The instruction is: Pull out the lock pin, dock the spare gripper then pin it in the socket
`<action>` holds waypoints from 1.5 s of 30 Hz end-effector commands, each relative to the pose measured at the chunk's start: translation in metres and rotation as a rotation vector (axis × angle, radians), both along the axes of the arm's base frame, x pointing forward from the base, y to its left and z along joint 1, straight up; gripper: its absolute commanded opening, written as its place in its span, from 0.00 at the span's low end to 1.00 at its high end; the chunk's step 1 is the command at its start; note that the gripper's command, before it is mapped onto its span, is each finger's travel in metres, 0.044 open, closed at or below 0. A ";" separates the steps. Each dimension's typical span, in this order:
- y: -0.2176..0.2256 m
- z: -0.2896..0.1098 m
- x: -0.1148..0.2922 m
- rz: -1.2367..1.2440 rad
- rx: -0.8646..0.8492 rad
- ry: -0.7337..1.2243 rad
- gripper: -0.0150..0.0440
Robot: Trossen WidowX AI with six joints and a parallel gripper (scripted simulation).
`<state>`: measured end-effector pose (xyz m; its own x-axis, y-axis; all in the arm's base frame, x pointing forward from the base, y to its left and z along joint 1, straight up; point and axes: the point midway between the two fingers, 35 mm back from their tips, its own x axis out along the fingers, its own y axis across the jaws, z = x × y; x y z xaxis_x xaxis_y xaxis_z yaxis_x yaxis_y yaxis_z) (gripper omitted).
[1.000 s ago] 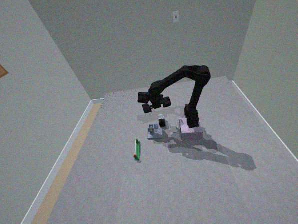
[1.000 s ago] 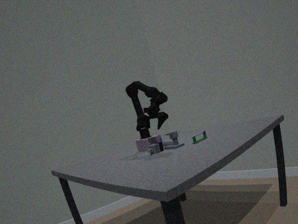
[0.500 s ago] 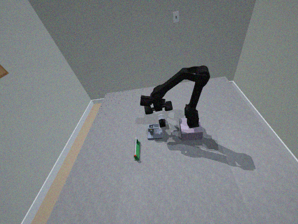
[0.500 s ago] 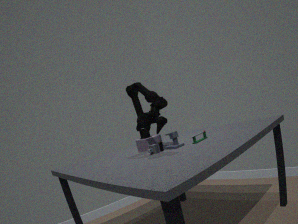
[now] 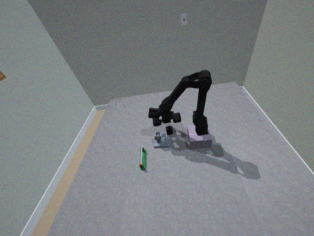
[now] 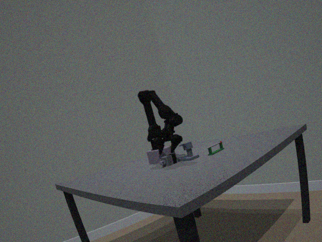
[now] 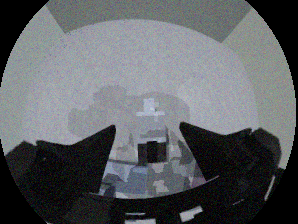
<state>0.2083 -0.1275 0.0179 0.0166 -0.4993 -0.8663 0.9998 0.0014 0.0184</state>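
The arm's gripper (image 5: 167, 122) (image 6: 166, 152) (image 7: 148, 126) is open and empty, low over the spare gripper. The spare gripper (image 5: 169, 130) (image 6: 167, 160) (image 7: 152, 152), pale with a dark block, stands on the table beside the mount. In the wrist view it lies between and below the spread fingers; touching cannot be told. The grey-blue mount (image 5: 157, 135) (image 6: 187, 146) stands upright on its flat base (image 5: 162, 145). Its socket is too small to read clearly. A thin white rod (image 5: 141, 156) with a red end (image 5: 140, 165) (image 6: 221, 142) lies along the top of a green holder (image 5: 144, 159) (image 6: 216, 152).
The pale pink block (image 5: 200, 144) (image 6: 153, 157) under the arm's base stands close beside the spare gripper. The mount is on the spare gripper's other side, with the green holder farther out. The table edge (image 6: 229, 180) shows in the exterior view. Arm shadows cover the small parts.
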 end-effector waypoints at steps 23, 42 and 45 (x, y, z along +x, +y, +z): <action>0.000 -0.043 -0.002 -0.004 0.001 0.004 1.00; 0.000 -0.058 -0.005 -0.004 0.001 0.005 0.64; 0.000 -0.058 -0.005 -0.004 0.001 0.005 0.58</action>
<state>0.2036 -0.1274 -0.0398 0.0105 -0.4988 -0.8667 0.9999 -0.0027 0.0136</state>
